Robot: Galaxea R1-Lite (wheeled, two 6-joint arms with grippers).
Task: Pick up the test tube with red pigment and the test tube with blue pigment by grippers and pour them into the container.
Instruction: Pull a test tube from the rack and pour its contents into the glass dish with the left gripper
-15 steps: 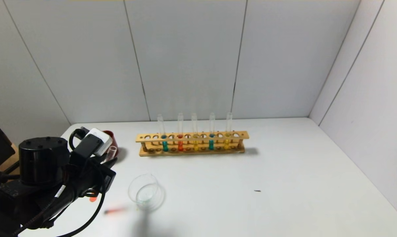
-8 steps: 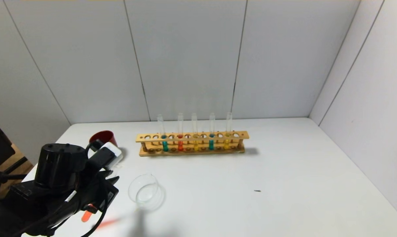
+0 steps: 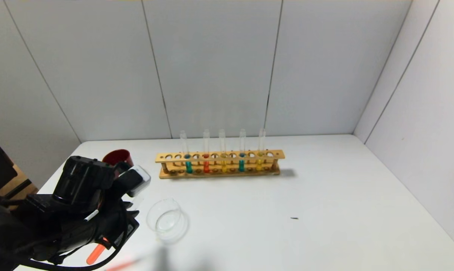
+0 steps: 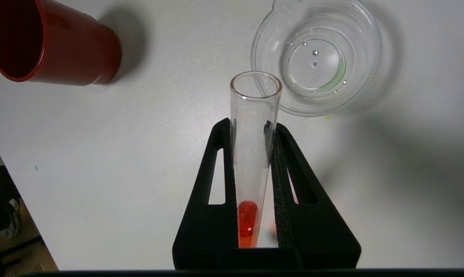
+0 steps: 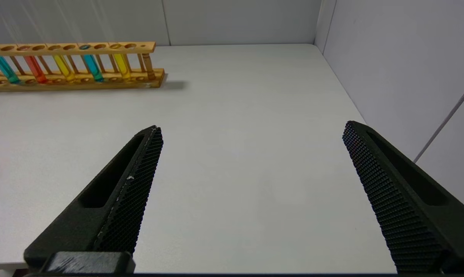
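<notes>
Orange-red liquid sits low in the test tube with red pigment [image 4: 253,154] clamped in my left gripper [image 4: 255,127], mouth beside the container [image 4: 370,69]; right gripper [image 5: 251,134] gapes empty.

The left gripper [image 4: 251,127] is clamped on the test tube with red pigment [image 4: 251,154], its two black fingers [image 4: 212,184] pressing the glass from either side, and a long column of orange-red liquid sits at the closed end of the tube, sticking out behind the gripper. The tube's open mouth reaches out past the fingertips and overlaps the near rim of the container [image 4: 316,57], a clear glass dish on the white table [image 4: 101,154] just beyond the claw. A dark red cup [image 4: 51,42] stands farther off to one side, well apart from the claw and the dish.
</notes>
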